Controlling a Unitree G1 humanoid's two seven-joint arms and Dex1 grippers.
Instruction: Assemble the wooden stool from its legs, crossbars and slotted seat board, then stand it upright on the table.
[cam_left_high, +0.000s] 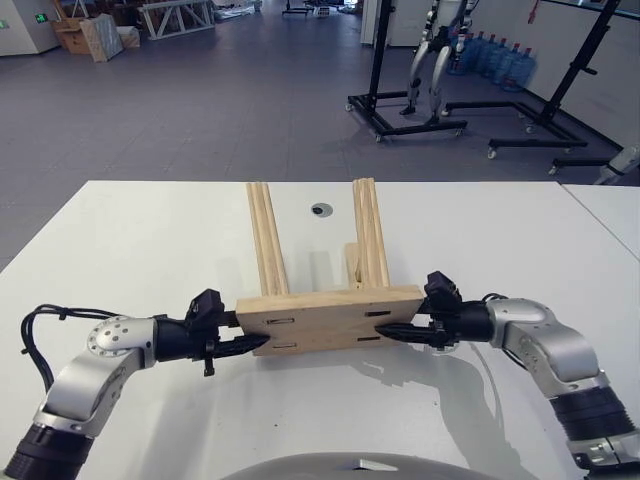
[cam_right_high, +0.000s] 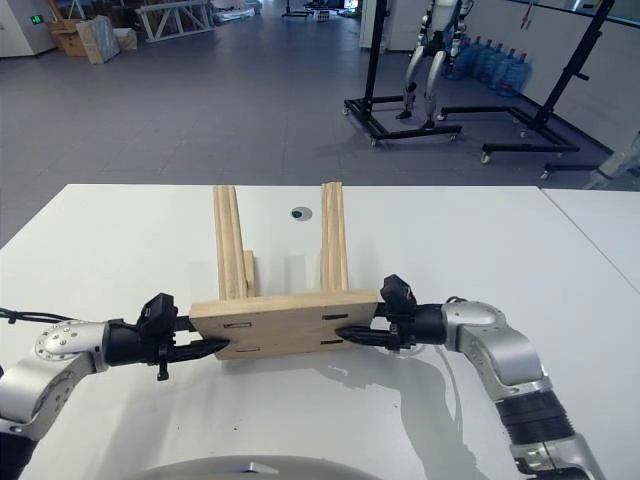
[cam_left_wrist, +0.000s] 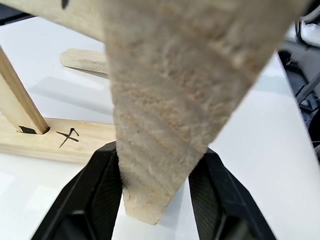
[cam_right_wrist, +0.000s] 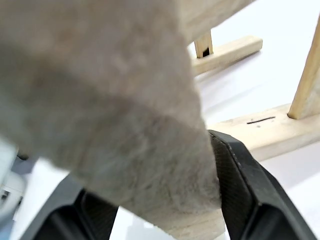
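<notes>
stool (cam_left_high: 372, 265): on its side mid-surface (cam_left_high: 130, 240), slotted seat board (cam_left_high: 335, 316) facing the robot, legs (cam_left_high: 268, 240) pointing away | left claw (cam_left_high: 252, 343): clamped on the seat board's left end | right claw (cam_left_high: 388, 331): clamped on its right end | hidden: crossbars mostly behind the seat board; unclear whether its lower edge touches the surface

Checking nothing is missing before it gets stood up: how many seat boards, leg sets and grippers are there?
Seat board: 1
Leg sets: 2 (left leg set, right leg set)
Grippers: 2 (left gripper, right gripper)
Total: 5
</notes>
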